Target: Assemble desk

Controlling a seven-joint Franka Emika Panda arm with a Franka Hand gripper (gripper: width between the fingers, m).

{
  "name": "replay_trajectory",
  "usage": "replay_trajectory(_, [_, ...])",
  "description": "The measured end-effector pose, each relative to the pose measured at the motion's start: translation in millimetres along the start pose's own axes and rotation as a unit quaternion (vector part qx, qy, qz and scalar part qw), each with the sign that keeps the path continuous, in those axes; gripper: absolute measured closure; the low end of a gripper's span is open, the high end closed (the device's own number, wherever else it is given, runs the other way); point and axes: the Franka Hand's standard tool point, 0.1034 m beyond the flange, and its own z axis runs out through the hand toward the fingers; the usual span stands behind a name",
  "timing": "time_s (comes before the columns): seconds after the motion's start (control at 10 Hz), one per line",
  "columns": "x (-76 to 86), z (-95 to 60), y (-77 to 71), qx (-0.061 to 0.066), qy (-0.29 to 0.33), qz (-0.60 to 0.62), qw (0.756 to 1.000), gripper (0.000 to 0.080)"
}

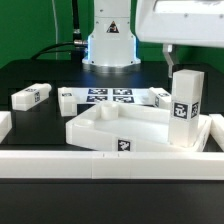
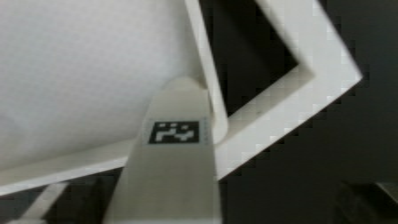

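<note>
Your gripper (image 1: 172, 58) hangs just above the upright leg (image 1: 185, 108), which stands at the desk top's (image 1: 82, 127) corner on the exterior view's right. You cannot tell whether its jaws are apart. A white rail (image 1: 60, 160) runs close along the top's near edge. The arm (image 1: 185, 20) is cropped above.

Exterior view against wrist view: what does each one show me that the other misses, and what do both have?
Only the exterior view: the loose legs lying flat, the marker board between them, and the robot's base behind. Only the wrist view: no further thing, just a close, steep look down the upright leg. Both: that upright leg, with its tag, standing at a corner of the desk top.
</note>
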Motion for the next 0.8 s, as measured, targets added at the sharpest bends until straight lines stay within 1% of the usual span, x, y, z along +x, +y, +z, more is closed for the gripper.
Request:
replay_trajectory(0.1, [-1.0,-1.0,3.5,0.001,0.001,-0.009,1.000,0.0155])
replay_trajectory(0.7, [-2.5,3.1,3.6,-0.001,0.000,-0.011,1.000,0.0150])
replay_trajectory(0.8, [-12.3,4.7,5.9,-0.001,0.005,-0.042,0.999,0.0150])
